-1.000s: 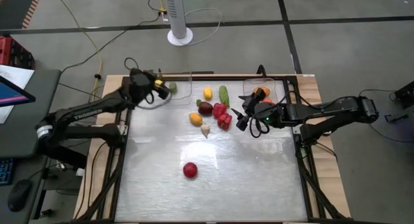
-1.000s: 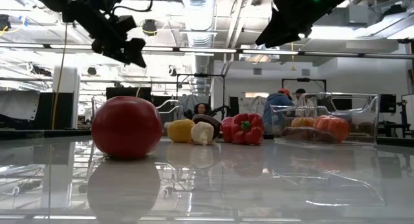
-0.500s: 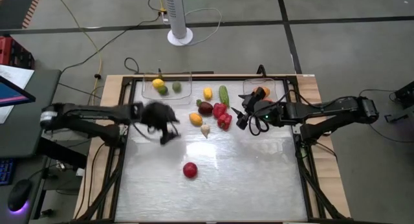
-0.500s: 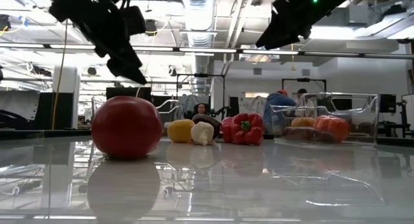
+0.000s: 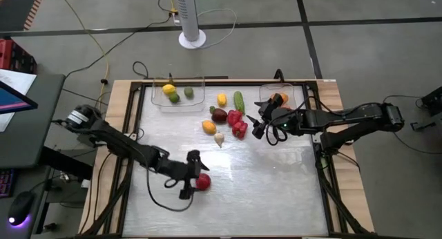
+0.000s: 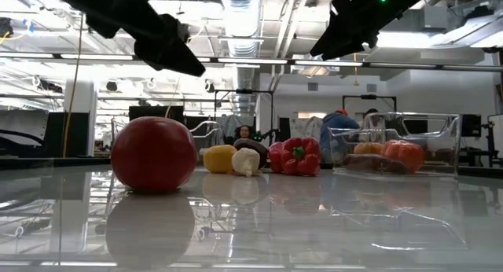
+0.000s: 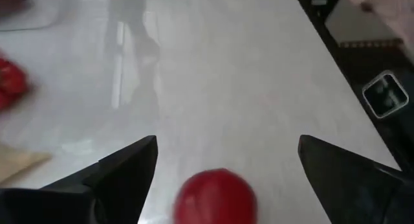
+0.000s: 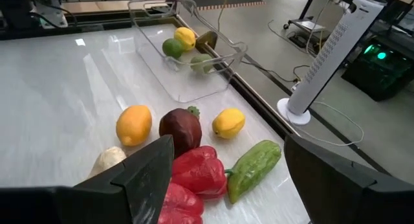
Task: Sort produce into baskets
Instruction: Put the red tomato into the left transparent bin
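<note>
A red apple (image 5: 203,182) rests alone on the white table, toward the near edge; it also shows in the low view (image 6: 153,154). My left gripper (image 5: 193,175) is open just above and beside it. In the left wrist view the apple (image 7: 217,197) shows between the two spread fingers, untouched. My right gripper (image 5: 257,121) is open and empty, hovering right of the produce cluster: red peppers (image 8: 194,169), a dark purple piece (image 8: 180,128), an orange one (image 8: 133,124), a yellow one (image 8: 228,122) and a green cucumber (image 8: 254,162). The left basket (image 5: 197,99) holds a lemon and limes.
The right basket (image 5: 293,92) at the far right holds orange and red pieces. A pale garlic-like piece (image 5: 219,138) lies near the cluster. A white fan stand (image 5: 192,37) is beyond the far edge. The table's near half is bare white surface apart from the apple.
My left gripper has swung from over the far-left basket across the table toward the near edge, coming down beside the red apple. A yellow fruit seen at the gripper a second ago now lies in that basket. My right arm has kept still.
</note>
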Robot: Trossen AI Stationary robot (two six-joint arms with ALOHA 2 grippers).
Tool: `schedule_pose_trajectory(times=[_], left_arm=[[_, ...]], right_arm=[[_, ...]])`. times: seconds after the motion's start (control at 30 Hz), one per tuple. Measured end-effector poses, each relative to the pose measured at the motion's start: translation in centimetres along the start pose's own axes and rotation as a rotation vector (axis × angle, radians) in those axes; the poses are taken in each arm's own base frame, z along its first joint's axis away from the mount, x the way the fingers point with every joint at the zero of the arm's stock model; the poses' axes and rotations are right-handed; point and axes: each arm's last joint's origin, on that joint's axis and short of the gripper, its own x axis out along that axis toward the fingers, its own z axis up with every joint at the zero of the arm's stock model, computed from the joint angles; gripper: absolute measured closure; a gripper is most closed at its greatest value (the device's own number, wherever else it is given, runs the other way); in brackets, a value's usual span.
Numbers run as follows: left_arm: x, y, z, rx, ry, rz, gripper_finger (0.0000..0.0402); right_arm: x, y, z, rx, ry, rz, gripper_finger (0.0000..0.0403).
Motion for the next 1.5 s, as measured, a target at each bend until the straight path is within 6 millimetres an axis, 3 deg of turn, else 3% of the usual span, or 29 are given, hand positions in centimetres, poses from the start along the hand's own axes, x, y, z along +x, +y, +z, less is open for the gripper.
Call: schedule_pose_trajectory(times=[0.2, 0.33, 0.5, 0.67, 0.8, 0.93, 1.0, 1.13, 1.23, 1.33, 1.5], left_arm=[[4.1, -0.8, -1.3, 0.091, 0.212, 0.067, 0.0033], [5.6, -1.1, -1.8, 0.111, 0.355, 0.114, 0.0033], [6.3, -1.1, -2.1, 0.144, 0.412, 0.177, 0.0044], [5.9, -1.0, -1.9, 0.158, 0.405, 0.21, 0.0095], [3.9, -0.5, -0.3, 0.202, 0.356, 0.367, 0.0126], [0.2, 0.5, 2.7, 0.197, 0.195, 0.572, 0.0126], [-2.1, 1.8, 3.8, 0.194, 0.127, 0.725, 0.0124], [-6.6, 6.2, 4.9, 0.143, 0.041, 1.15, 0.0113], [-9.2, 9.7, 4.6, 0.068, 0.018, 1.395, 0.0111], [-10.9, 13.3, 3.6, 0.008, 0.093, 1.533, 0.011], [-12.2, 18.0, 1.2, -0.121, 0.199, 1.504, 0.0108]], right_arm=[[0.0, 0.0, 0.0, -0.002, 0.003, 0.007, 0.0084], [0.0, 0.1, -0.1, -0.003, 0.007, 0.022, 0.0084], [0.0, 0.1, -0.1, -0.003, 0.007, 0.023, 0.0084], [0.0, 0.1, 0.0, 0.0, 0.003, 0.023, 0.0084], [0.0, 0.1, 0.0, 0.001, 0.002, 0.024, 0.0084], [0.0, 0.1, 0.0, 0.001, 0.002, 0.023, 0.0084], [0.0, 0.1, 0.0, 0.001, 0.001, 0.023, 0.0084], [0.0, 0.1, 0.0, 0.002, 0.001, 0.023, 0.0084], [0.0, 0.1, 0.0, 0.002, 0.001, 0.024, 0.0084], [0.0, 0.1, 0.0, 0.002, 0.001, 0.024, 0.0084], [0.0, 0.1, 0.0, -0.004, 0.001, 0.024, 0.0084]])
